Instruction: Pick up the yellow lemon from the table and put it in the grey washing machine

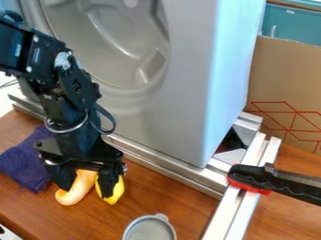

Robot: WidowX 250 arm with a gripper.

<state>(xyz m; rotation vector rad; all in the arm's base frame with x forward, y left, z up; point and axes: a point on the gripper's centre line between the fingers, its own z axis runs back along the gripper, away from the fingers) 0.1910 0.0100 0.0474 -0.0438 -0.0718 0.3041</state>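
The black gripper (87, 191) hangs low over the left part of a brown wooden desk (182, 206), pointing downward, with the arm (78, 93) coming in from the upper left. Its jaws stand wide apart, one on the left and one on the right. An orange curved object (76, 188) lies on the desk between them, its rounded near end bending to the left; whether either side of the jaws touches it, I cannot tell. Just to its right is a yellow object (117, 191), partly hidden behind the right side of the jaws, and contact there is also unclear. A crumpled dark purple cloth (28, 161) lies to the left of the orange object. Nearer and to the right, at the near edge of the view, sits a round grey dish (149, 230) with a small tab on its far rim. Behind the gripper a large grey housing (188, 84) with a molded, rounded hollow stands upright beside a metal rail (163, 161). At the right, another pair of light metal bars (241, 206) runs toward the near side, and a black and red clamp (254, 178) lies across them. Beyond, at the far right, are a cardboard panel (288, 79) with red lines and a teal container (291, 28).
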